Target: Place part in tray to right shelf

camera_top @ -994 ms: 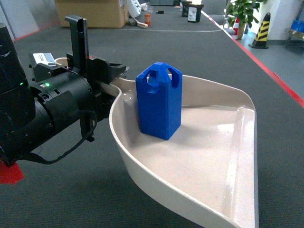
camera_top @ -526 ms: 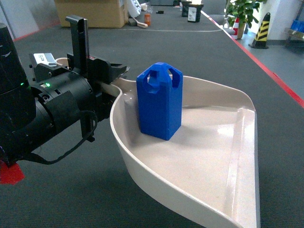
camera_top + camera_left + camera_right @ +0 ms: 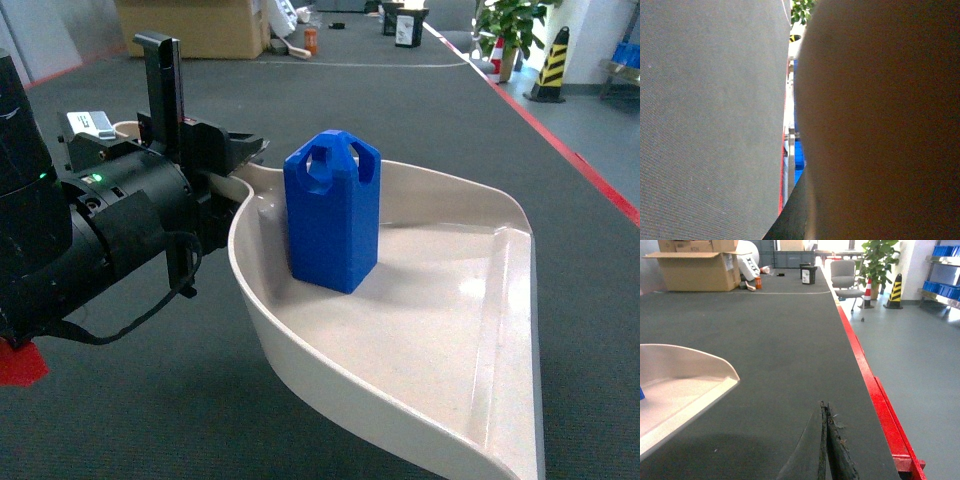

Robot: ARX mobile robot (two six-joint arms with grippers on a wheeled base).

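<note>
Cream plastic fills the near field of my head view: the tray (image 3: 400, 340), a glossy scoop with a raised curved rim and a flat front lip. It holds one item, the blue part (image 3: 332, 212), standing upright on the tray floor toward the handle end, with arched holes through its peaked top. The rest of the tray floor is bare and reflective.

At the tray's handle sits my left gripper (image 3: 225, 160), black, with a green light lit on the arm behind it. The handle runs into the jaws and they appear pressed onto it; contact itself is partly hidden by the housing. My left wrist view is about half blocked by a brown surface close to the lens, beside dark grey carpet (image 3: 710, 115).

My right gripper (image 3: 824, 450) shows at the bottom of its own view, the two dark fingers pressed together with nothing between them, above the carpet and well apart from the tray lip (image 3: 685, 400).

Farther off: a red floor line (image 3: 875, 400), a cardboard box (image 3: 695, 265), an office chair (image 3: 846, 280), a potted plant (image 3: 879, 260) and a yellow-and-black striped cone (image 3: 896, 290). Blue bins on a metal shelf (image 3: 942, 270) stand at the far right. No writing is legible.
</note>
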